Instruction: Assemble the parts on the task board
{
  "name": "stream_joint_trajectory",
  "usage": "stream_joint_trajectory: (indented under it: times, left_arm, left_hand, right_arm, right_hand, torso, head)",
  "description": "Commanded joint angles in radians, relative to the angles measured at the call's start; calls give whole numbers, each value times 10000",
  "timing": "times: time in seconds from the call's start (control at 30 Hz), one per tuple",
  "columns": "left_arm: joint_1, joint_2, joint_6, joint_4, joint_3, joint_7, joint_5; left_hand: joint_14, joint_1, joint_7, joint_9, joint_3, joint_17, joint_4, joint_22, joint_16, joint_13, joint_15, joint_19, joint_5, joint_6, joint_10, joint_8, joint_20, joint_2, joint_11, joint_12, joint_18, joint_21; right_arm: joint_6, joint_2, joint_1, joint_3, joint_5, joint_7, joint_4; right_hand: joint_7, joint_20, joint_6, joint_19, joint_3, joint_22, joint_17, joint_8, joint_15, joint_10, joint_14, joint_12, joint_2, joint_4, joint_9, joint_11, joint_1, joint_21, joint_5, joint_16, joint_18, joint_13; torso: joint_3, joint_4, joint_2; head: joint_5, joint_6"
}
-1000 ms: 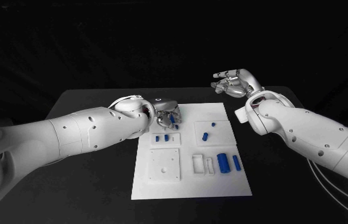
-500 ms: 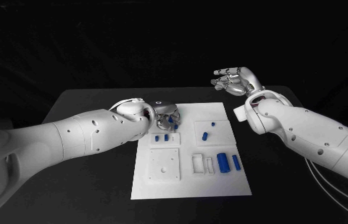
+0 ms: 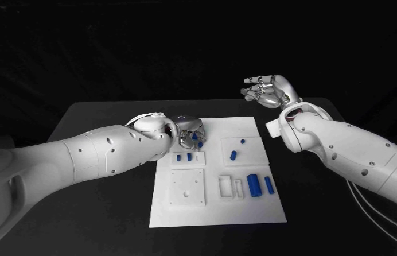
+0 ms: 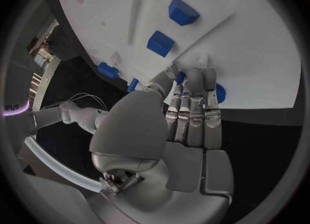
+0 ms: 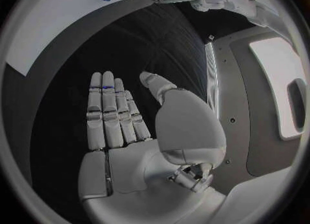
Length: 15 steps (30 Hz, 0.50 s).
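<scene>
The white task board (image 3: 217,210) lies in the middle of the black table. My left hand (image 3: 189,131) is at the board's far left corner, fingers curled down on a small blue part (image 3: 195,135). In the left wrist view the fingertips (image 4: 194,79) are part open over that blue part (image 4: 219,93) against the board (image 4: 245,43). Two small blue parts (image 3: 183,158) lie just before the hand. Two more (image 3: 236,151) sit mid-board and two longer ones (image 3: 260,185) at the right. My right hand (image 3: 269,92) hangs high beyond the table's far right, fingers (image 5: 110,115) together and loosely curled, holding nothing.
A white square plate (image 3: 187,187) and narrow white frames (image 3: 228,187) sit on the board's near half. My right forearm (image 3: 331,141) crosses the table's right side. Black table (image 3: 99,210) surrounds the board on all sides.
My left hand's fingers have stayed part open over the blue part at the board's far left corner. The right hand has risen slightly.
</scene>
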Motion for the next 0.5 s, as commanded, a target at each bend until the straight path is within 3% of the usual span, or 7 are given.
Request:
stream_joint_trajectory:
  times: [0.03, 0.5]
  left_arm:
    - [-22, 50, 37, -29, 6, -75, -108]
    - [-102, 129, 147, -172, 6, -106, -194]
  left_hand:
    - [55, -64, 25, -3, 173, 11, 25, 235, 92, 7, -34, 66, 54, 281, 255, -5, -37, 123, -47, 19, 56, 102]
    - [419, -216, 129, -2, 733, 81, 139, 235, 287, 15, -79, 153, 46, 740, 1247, -15, -97, 253, -165, 7, 95, 637]
  right_arm:
    - [-56, 27, -3, 5, 38, 164, 7]
    - [-52, 55, -3, 5, 40, 179, -5]
  right_hand:
    - [-3, 27, 85, 50, 57, -57, 1, -6, 6, -23, -82, -21, -10, 29, 0, -11, -97, 93, 47, 37, -9, 4]
    - [-5, 31, 122, 43, 61, -94, 1, -5, 10, -30, -88, -23, -17, 31, 2, -6, -101, 113, 57, 36, -9, 3]
  torso:
    - [1, 3, 3]
    - [5, 10, 4]
  head:
    - [1, -14]
    - [-16, -30]
